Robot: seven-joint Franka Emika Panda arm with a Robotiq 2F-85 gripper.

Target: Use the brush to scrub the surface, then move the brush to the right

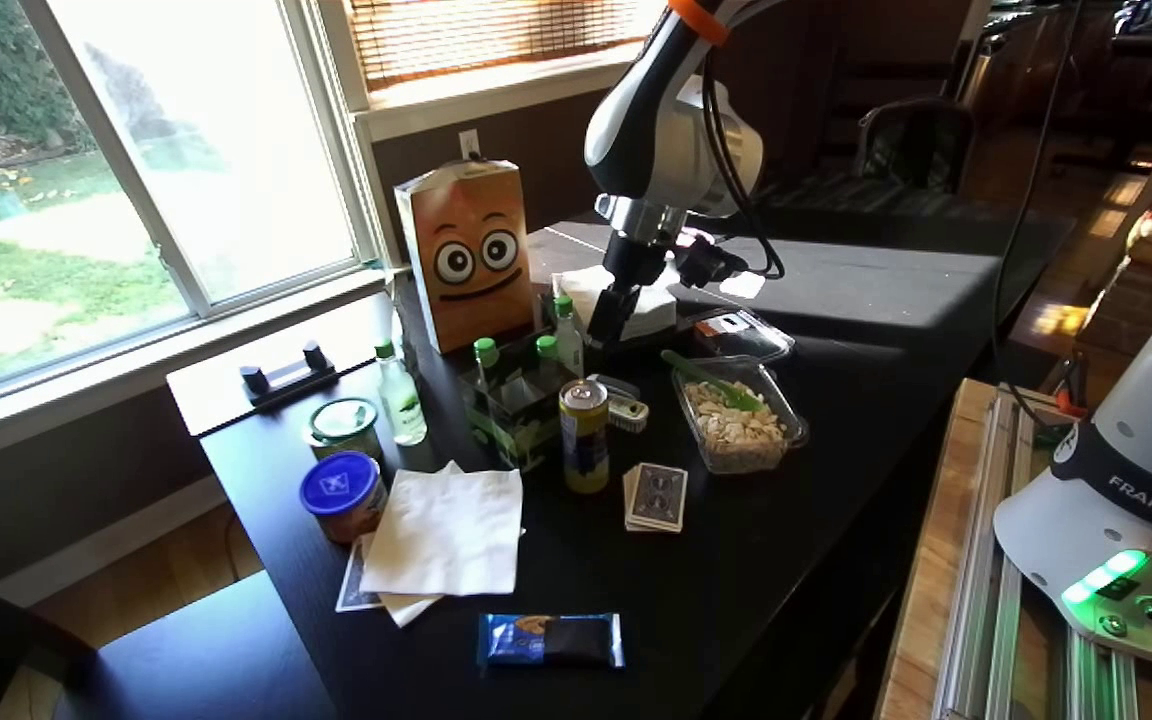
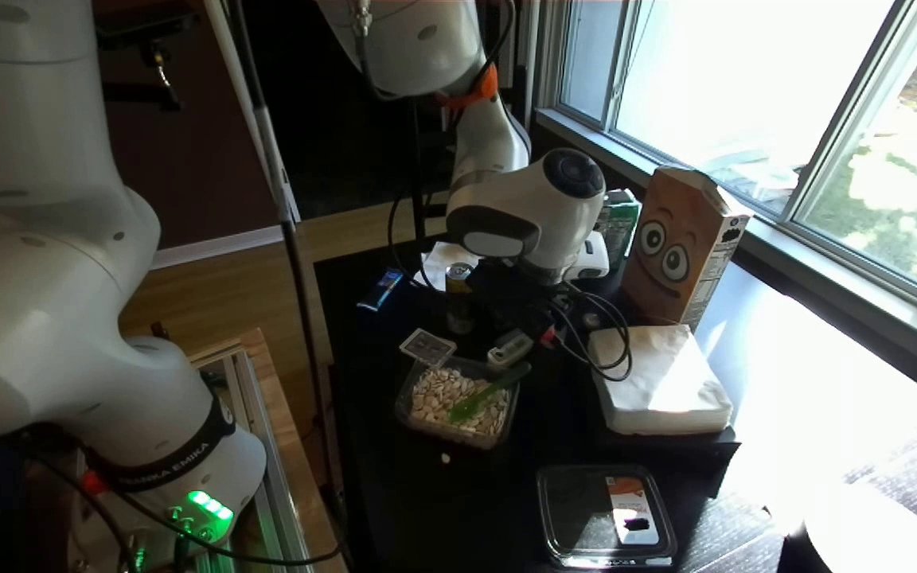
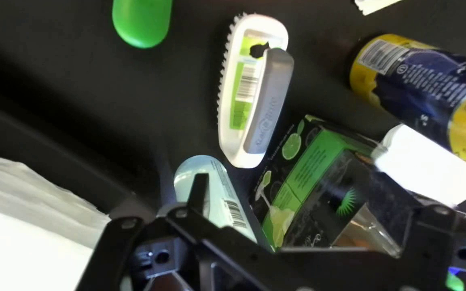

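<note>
One black tabletop [image 1: 576, 568] beside windows [image 1: 226, 150]

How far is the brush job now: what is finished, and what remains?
Done: nothing that I can confirm; no view shows whether the tabletop was scrubbed.
In hand: nothing; the gripper stands open, apart from the brush, which stands bristles down on the tabletop.
Left, probably: grasp the brush, scrub, then move it right.
</note>
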